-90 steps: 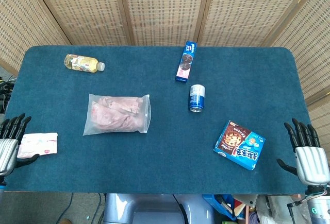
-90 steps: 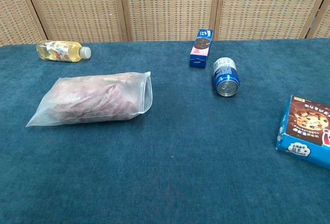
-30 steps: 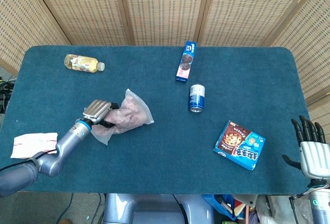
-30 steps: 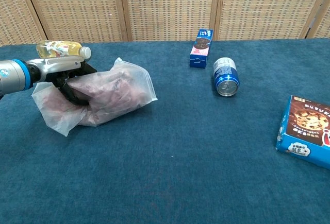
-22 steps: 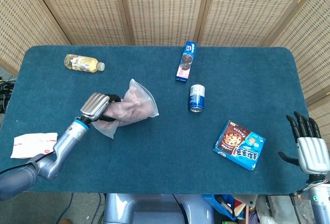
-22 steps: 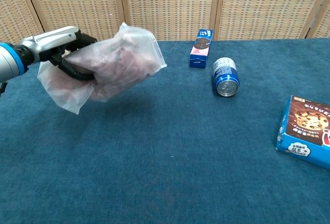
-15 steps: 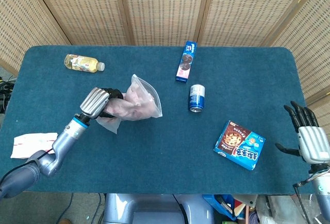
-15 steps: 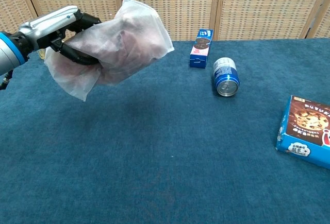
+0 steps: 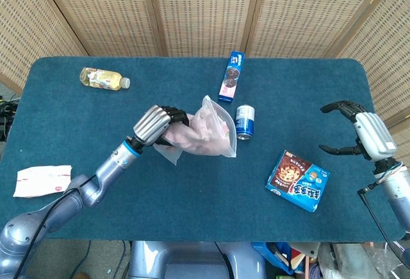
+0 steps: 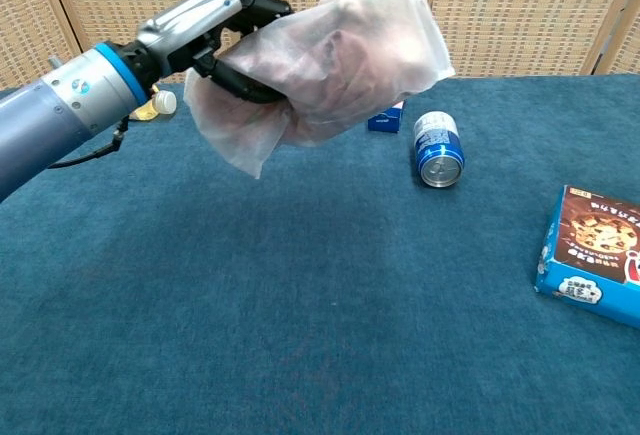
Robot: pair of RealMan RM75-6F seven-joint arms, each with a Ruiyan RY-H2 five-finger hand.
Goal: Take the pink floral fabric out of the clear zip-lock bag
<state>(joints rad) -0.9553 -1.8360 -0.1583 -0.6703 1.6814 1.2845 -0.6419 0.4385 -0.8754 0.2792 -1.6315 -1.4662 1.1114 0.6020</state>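
Observation:
My left hand [image 9: 155, 126] [image 10: 215, 25] grips the clear zip-lock bag [image 9: 208, 133] [image 10: 335, 55] and holds it up above the middle of the blue table [image 9: 192, 183]. The pink floral fabric [image 9: 195, 136] [image 10: 325, 60] shows bunched inside it. The bag's zip end points right, toward the can. My right hand [image 9: 360, 131] hovers above the table's right edge with its fingers spread and curved, holding nothing. The chest view does not show it.
A blue can [image 9: 244, 122] [image 10: 438, 150] lies just right of the bag. A blue cookie pack [image 9: 231, 76] sits behind it, a bottle [image 9: 102, 78] at the back left, a cookie box [image 9: 298, 181] [image 10: 594, 257] at the front right, a tissue pack [image 9: 42, 181] at the front left.
My left hand has lifted the bag off the table and carried it right, toward the centre. My right hand has risen from the front right corner and moved inward.

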